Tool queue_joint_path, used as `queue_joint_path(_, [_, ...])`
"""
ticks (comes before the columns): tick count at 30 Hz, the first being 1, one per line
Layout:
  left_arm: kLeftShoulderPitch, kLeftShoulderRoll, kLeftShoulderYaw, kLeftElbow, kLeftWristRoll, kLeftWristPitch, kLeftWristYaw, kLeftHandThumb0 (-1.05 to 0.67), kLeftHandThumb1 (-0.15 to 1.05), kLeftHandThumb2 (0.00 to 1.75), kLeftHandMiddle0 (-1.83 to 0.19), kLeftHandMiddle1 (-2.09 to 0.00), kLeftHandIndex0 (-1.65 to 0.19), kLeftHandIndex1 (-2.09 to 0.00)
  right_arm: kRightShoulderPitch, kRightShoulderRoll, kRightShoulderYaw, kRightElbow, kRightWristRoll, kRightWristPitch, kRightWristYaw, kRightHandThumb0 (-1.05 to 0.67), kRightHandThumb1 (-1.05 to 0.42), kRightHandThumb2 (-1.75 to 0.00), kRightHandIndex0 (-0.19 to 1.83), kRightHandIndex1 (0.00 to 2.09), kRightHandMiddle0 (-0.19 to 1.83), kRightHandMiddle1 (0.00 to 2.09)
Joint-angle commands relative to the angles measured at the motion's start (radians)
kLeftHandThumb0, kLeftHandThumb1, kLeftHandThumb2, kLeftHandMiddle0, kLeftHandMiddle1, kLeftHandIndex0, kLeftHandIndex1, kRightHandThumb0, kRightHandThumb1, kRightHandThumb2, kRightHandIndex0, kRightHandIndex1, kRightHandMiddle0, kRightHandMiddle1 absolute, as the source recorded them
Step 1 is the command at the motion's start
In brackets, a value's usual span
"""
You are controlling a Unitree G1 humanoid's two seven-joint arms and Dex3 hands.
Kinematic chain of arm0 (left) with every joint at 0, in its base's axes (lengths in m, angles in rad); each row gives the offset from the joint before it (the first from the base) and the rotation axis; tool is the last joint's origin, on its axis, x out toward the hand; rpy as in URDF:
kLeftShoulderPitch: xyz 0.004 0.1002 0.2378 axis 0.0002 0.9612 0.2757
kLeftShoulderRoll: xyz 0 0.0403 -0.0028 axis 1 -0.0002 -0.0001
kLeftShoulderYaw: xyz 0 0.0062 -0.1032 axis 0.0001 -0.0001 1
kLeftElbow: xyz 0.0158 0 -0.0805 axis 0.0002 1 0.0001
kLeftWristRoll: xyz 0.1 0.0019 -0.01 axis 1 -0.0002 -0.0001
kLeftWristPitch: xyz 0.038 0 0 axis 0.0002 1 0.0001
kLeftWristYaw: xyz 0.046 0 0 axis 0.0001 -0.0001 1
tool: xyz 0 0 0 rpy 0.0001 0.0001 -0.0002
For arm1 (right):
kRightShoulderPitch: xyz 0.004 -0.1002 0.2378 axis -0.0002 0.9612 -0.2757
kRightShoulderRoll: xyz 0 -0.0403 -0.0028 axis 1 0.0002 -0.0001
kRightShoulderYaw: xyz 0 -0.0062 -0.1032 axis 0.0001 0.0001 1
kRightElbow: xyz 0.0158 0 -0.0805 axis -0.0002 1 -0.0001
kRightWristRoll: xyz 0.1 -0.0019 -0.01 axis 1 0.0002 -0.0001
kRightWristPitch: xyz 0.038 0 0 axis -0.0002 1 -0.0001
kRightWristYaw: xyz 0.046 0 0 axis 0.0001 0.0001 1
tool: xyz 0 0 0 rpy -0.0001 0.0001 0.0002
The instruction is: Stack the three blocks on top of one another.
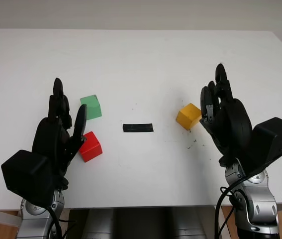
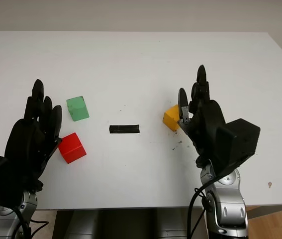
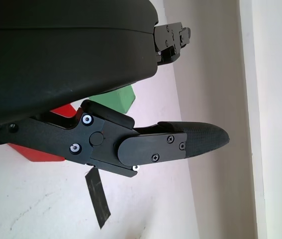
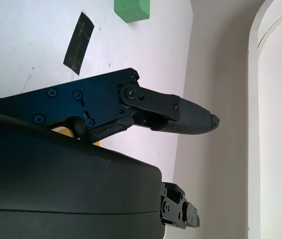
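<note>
Matte cubes: red [image 1: 90, 146] by open left hand [image 1: 56, 137], yellow [image 1: 188, 116] by open right hand [image 1: 225, 117], green [image 1: 91, 106] apart

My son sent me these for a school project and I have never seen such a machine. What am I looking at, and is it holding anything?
It is a humanoid robot with two black three-fingered hands, facing a white table. The two wide pictures come from cameras in its head; the two close ones from cameras at its wrists. On the table lie a green block, a red block, a yellow block and a strip of black tape. None is stacked yet. The left hand is open beside the red block; the right hand is open next to the yellow block. Neither holds anything.
</note>
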Motion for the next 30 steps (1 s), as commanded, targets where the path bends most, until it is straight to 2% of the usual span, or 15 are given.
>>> queue_joint_path(1, [0.007, -0.006, -0.002, -0.017, 0.007, -0.018, 0.009, -0.71, 1.05, 0.49, 0.17, -0.06, 0.16, -0.06, -0.017, -0.009, -0.002, 0.0, -0.002, -0.012, -0.002, -0.63, -1.05, -0.62, -0.19, 0.0, -0.19, 0.0])
queue_joint_path(5, [0.018, -0.002, 0.003, -0.026, 0.01, -0.029, 0.01, -0.72, 1.05, 0.46, 0.16, -0.06, 0.15, -0.06, -0.025, -0.014, -0.001, 0.005, -0.001, -0.001, 0.003, -0.63, -1.05, -0.62, -0.19, 0.01, -0.19, 0.02])
queue_joint_path(10, [0.031, 0.042, 0.006, -0.066, 0.08, -0.007, 0.004, -0.66, 1.05, 0.43, 0.09, -0.08, 0.08, -0.09, -0.027, -0.013, 0.004, 0.01, 0.0, -0.004, 0.006, -0.6, -1.05, -0.63, -0.19, 0.0, -0.19, 0.02])
queue_joint_path(15, [0.061, 0.112, -0.029, -0.151, 0.365, 0.13, 0.025, -0.68, 1.05, 0.29, -0.24, -0.09, -0.24, -0.17, -0.029, -0.018, 0.007, 0.011, -0.001, -0.008, 0.013, -0.62, -1.05, -0.64, -0.19, 0.0, -0.19, 0.0])
queue_joint_path(18, [0.11, 0.153, -0.071, -0.207, 0.53, 0.176, -0.015, -0.69, 1.05, 0.2, -0.29, -0.08, -0.32, -0.17, -0.029, -0.021, 0.008, 0.003, -0.004, 0.001, 0.014, -0.62, -1.05, -0.64, -0.19, 0.0, -0.19, 0.01])
queue_joint_path(21, [0.156, 0.19, -0.116, -0.264, 0.7, 0.228, -0.1, -0.74, 1.05, 0.14, -0.19, -0.03, -0.3, -0.14, -0.027, -0.021, 0.007, -0.001, -0.001, 0.002, 0.016, -0.61, -1.05, -0.65, -0.19, 0.0, -0.19, 0.0])
queue_joint_path(25, [0.196, 0.182, -0.174, -0.316, 0.898, 0.269, -0.21, -0.75, 1.03, 0.08, -0.09, -0.02, -0.29, -0.1, -0.029, -0.024, 0.011, -0.003, -0.004, 0.006, 0.017, -0.6, -1.05, -0.65, -0.19, 0.0, -0.19, 0.0])
queue_joint_path(30, [0.194, 0.142, -0.207, -0.322, 1.015, 0.284, -0.323, -0.73, 1.0, 0.05, -0.04, -0.03, -0.27, -0.08, -0.034, -0.021, 0.013, -0.005, -0.002, 0.009, 0.014, -0.6, -1.05, -0.66, -0.19, 0.0, -0.19, 0.0])
